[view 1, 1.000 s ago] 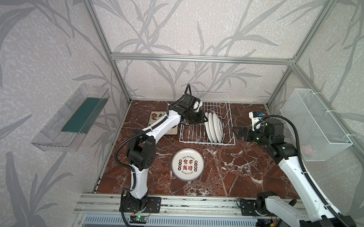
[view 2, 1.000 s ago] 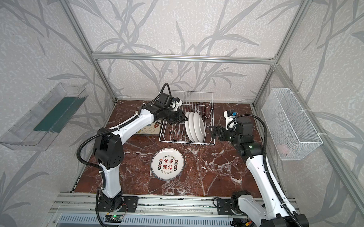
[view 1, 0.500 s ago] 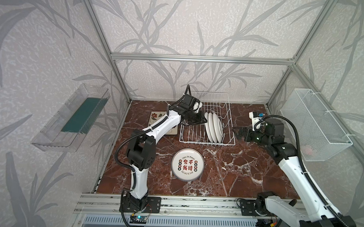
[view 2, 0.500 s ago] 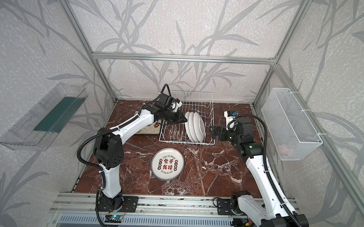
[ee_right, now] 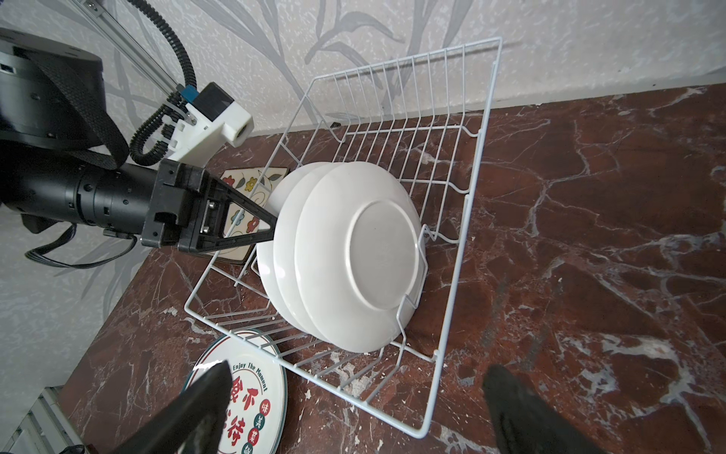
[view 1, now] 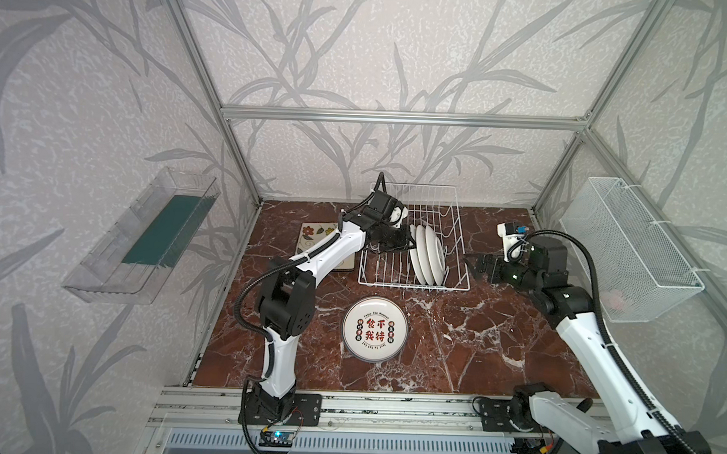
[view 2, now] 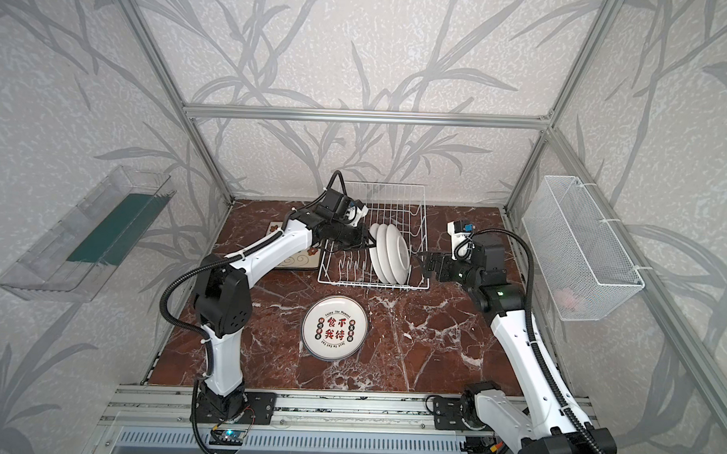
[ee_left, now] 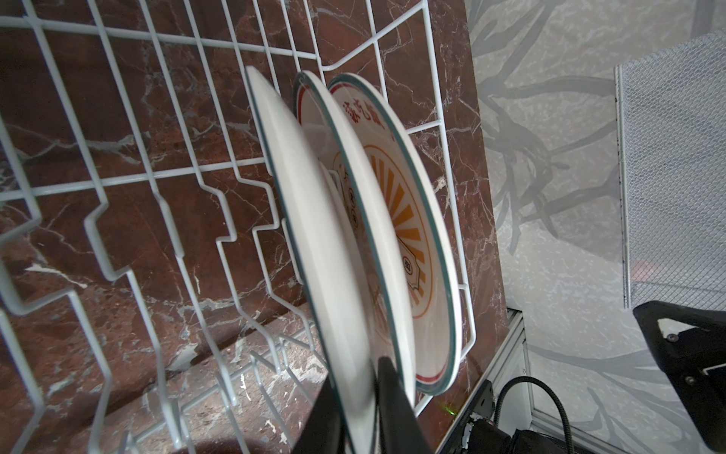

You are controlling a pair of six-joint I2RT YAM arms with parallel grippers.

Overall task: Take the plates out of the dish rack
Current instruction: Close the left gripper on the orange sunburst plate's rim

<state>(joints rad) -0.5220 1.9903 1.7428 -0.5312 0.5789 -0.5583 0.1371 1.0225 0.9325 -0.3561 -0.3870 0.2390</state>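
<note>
Narrowing since before, left gripper (ee_right: 273, 227) clamps round plate (ee_left: 314, 236) in dish rack (view 1: 413, 186); right gripper (view 1: 472, 265) stays agape.

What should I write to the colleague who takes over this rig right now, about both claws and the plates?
Left claw: shut on the rim of the end plate, which stands in the rack.
Right claw: open, empty, just outside the rack's right side.
Done: one printed plate lies flat on the table in front of the rack. One square plate lies flat left of the rack, partly under the left arm.
Left: three round plates stand in the rack, the gripped one included.
</note>
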